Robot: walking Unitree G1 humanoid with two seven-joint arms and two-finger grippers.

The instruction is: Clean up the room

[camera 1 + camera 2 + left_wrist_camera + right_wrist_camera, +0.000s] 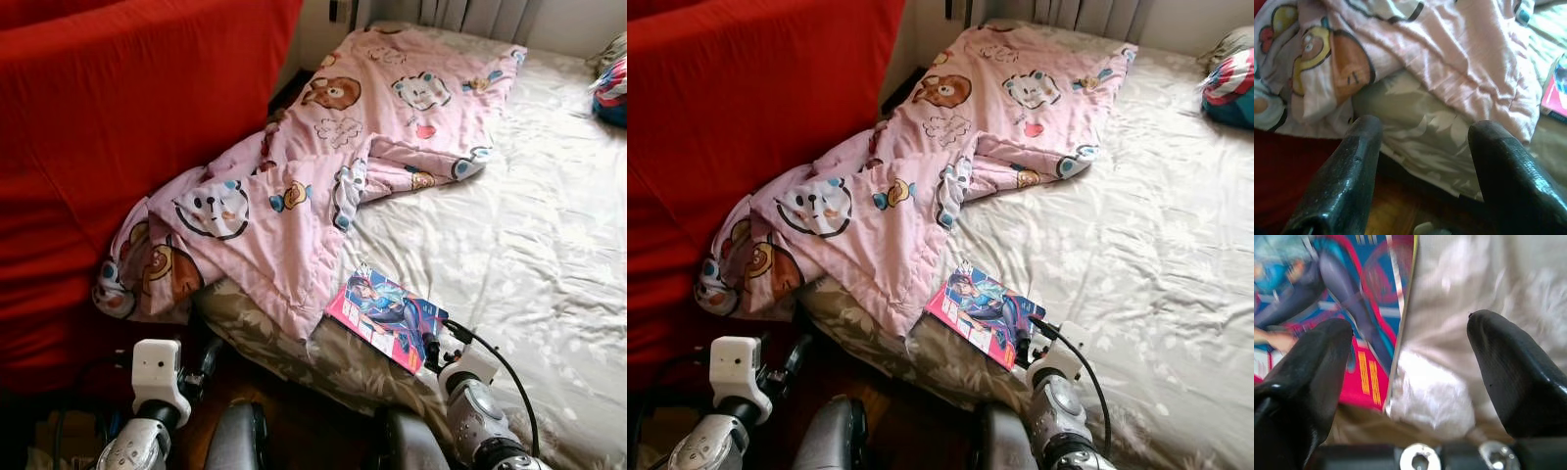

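One bed with a pale floral sheet (529,225) takes most of the left eye view, beside a red fabric sofa (108,137); a pink quilt with cartoon animals (323,157) lies crumpled across it, and a glossy pink and blue comic book (385,315) lies near the bed's front edge. In the left wrist view, the left gripper (1422,147) is wide open and holds nothing, just before the bed's edge. In the right wrist view, the right gripper (1410,350) is also spread wide, its fingers on either side of the book's corner, gripping nothing.
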